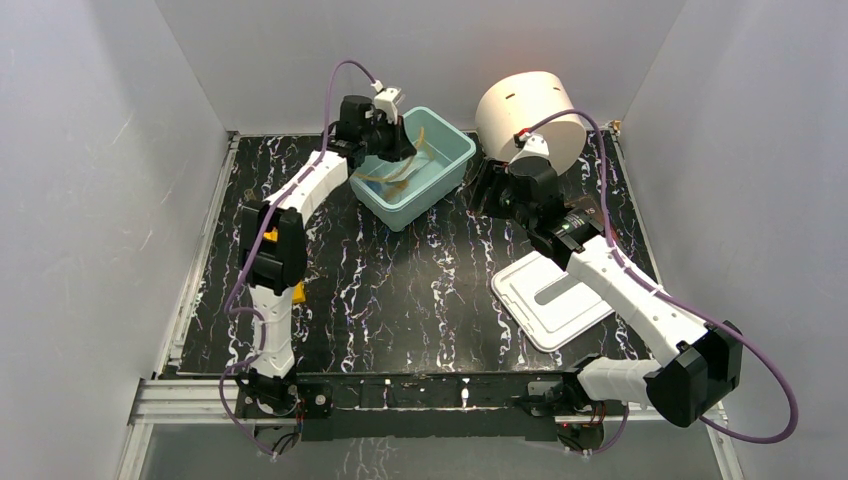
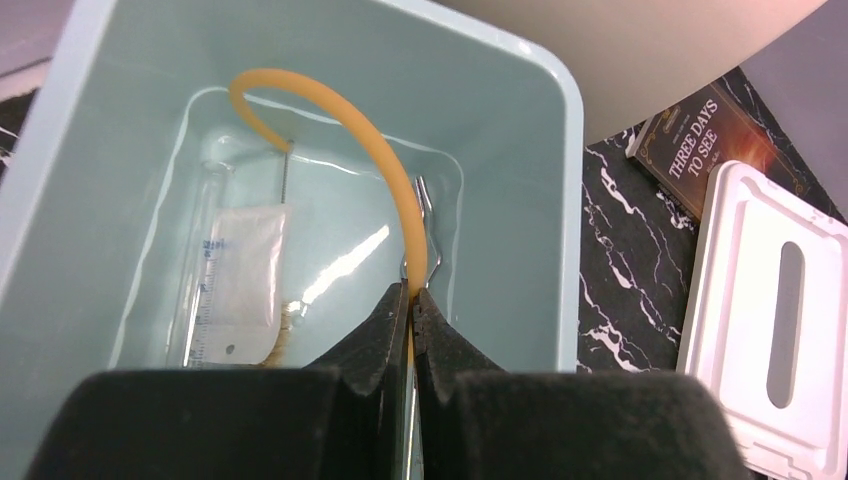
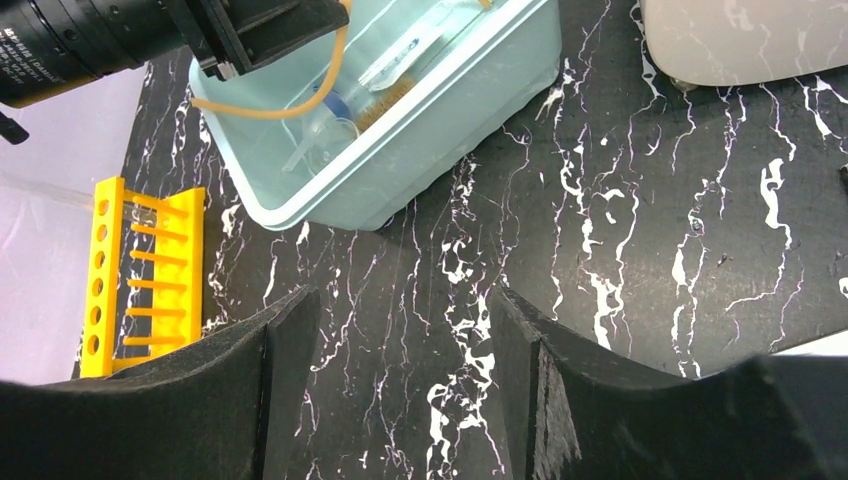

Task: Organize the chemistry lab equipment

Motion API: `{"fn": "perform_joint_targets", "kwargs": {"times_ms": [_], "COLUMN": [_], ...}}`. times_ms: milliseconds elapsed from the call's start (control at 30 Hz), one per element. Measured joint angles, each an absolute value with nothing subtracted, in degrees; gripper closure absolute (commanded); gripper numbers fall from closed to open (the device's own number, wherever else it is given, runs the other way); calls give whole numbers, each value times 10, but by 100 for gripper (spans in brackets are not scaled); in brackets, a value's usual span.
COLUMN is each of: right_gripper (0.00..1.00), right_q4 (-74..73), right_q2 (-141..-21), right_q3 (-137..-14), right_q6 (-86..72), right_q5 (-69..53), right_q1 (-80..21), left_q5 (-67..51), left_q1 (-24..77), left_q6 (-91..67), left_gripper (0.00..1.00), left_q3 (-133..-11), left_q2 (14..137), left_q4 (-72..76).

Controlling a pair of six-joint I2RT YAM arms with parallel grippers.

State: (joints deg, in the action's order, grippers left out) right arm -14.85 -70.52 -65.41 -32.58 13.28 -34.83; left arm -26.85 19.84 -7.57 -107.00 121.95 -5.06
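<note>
Inside the teal bin (image 2: pixel 574 150), amber rubber tubing (image 2: pixel 370 130) is clamped by the left gripper (image 2: pixel 411 300). Beside the bin, the right gripper (image 3: pixel 400 300) is spread, empty; "THREE DAYS TO SEE" is printed on a book (image 2: pixel 700 140).

Here's the setting: a desk (image 1: pixel 400 290) topped in black marble pattern, white veins running all over it, filling the middle of the overhead view. Three plain pale walls box it in: the back wall (image 1: pixel 420 60) straight ahead, the left wall (image 1: pixel 90 200) and the right wall (image 1: pixel 750 150) slanting in at the sides, all bare, all a soft grey-white. Along the near edge runs an aluminium rail (image 1: pixel 420 395), and a metal track (image 1: pixel 200 270) follows the desk's left border. Light is even and diffuse, shadows faint, the back wall brightest. From the right wrist, that same veined desk top fills the view, slightly glossy.
</note>
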Motion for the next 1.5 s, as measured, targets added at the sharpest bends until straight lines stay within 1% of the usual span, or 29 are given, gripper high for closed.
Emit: {"fn": "perform_joint_targets", "kwargs": {"times_ms": [67,133,233,367,467,600,667,733,833,900,1033,1067,1333,1500], "right_gripper": [30,30,30,30,30,29,29,29,29,29,30,29,30,30], "right_q4": [-154,-157,-162,-166,-166,-166,-166,-166,-166,-166,-165,-165,-166,-166], "right_q2": [-705,-705,-705,-705,-705,-705,-705,-705,-705,-705,-705,-705,-708,-708], "right_q3": [-654,-654,-654,-654,-654,-654,-654,-654,-653,-653,-652,-651,-648,-643], "right_q6": [-326,-326,-327,-328,-328,-330,-333,-337,-343,-344,-348,-348,-359,-366], "right_q5": [133,133,131,128,126,122,120,118,116,116,115,114,114,114], "right_q1": [-348,-349,-348,-348,-348,-348,-348,-348,-348,-348,-348,-348,-348,-348], "left_q5": [-270,-271,-276,-278,-274,-259,-255,-256,-263,-263,-254,-250,-202,-193], "left_q1": [199,200,200,200,200,200,200,200,200,200,202,204,240,251], "left_q6": [-81,-86,-91,-101,-100,-88,-84,-80,-74,-67,-41,-36,19,29], "left_gripper": [100,95,81,69,64,62,57,55,55,59,76,78,81,82], "left_q3": [-1061,-1050,-1045,-1049,-1056,-1063,-1064,-1063,-1062,-1053,-1027,-1025,-997,-989], "left_q2": [1223,1225,1228,1233,1233,1233,1233,1232,1225,1210,1166,1159,1145,1145], "left_q4": [-43,-43,-48,-56,-77,-112,-136,-157,-187,-202,-233,-241,-290,-310]}}
